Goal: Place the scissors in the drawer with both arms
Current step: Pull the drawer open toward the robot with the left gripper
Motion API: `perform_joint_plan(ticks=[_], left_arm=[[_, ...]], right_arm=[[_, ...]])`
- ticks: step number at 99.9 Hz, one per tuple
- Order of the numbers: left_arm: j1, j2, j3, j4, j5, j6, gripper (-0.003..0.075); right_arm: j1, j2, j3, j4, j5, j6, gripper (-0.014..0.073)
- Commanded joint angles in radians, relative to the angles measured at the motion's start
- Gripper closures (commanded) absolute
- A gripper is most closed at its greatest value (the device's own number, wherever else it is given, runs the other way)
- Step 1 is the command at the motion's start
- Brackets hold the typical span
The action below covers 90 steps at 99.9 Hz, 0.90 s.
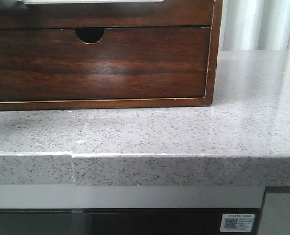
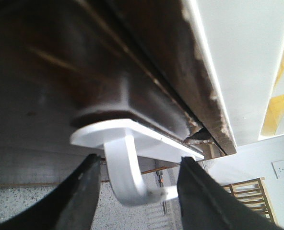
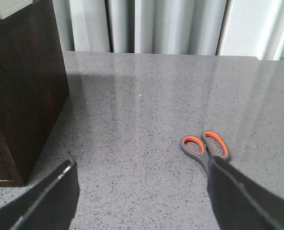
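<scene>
Left claw: spread open, one dark finger on each side of a white hook-shaped handle, not clearly touching it.
Drawer: glossy dark wood, handle under its edge.
Right claw: open, above the grey counter.
Scissors: orange-and-grey handles, flat on the counter, beside the right finger, well apart from the wooden cabinet.
Front view: lower drawer front with half-round notch, closed.

Scissors (grey, orange-lined handles) lie on the countertop — right gripper spread above.
</scene>
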State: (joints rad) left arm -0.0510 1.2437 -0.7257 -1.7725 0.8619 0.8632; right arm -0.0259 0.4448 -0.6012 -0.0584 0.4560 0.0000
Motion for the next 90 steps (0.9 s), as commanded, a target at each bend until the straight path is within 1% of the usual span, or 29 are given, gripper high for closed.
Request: perform_joint_plan(ticks=[1,19,42,59,70,80,90], left_arm=[[0.005,-0.002,-0.039,-0.095,0.066,0.007,0.044],[0.005,0.015,-0.041,-0.095,0.09,0.007,0.0495],[0.009,0.015,-0.042,-0.092,0.126,0.028,0.0593],[0.07,0.01,-0.042,-0.078,0.24,0.037,0.0653],[0.118,0.01,-0.042,-0.052,0.325,0.037,0.0678],[0.135,0.01,-0.042,-0.037,0.416,0.037,0.0695],[0.135,-0.011,-0.029,-0.01,0.416,0.037,0.0715]], right_arm=[[-0.006,0.013,-0.036,-0.001,-0.087,-0.008,0.0089],[-0.006,0.013,-0.036,-0.001,-0.087,-0.008,0.0089],[-0.006,0.013,-0.036,-0.001,-0.087,-0.008,0.0089],[-0.006,0.013,-0.036,-0.001,-0.087,-0.008,0.0089],[-0.006,0.013,-0.036,-0.001,-0.085,-0.008,0.0089],[-0.006,0.013,-0.036,-0.001,-0.085,-0.008,0.0089],[-0.006,0.013,-0.036,-0.001,-0.085,-0.008,0.0089]])
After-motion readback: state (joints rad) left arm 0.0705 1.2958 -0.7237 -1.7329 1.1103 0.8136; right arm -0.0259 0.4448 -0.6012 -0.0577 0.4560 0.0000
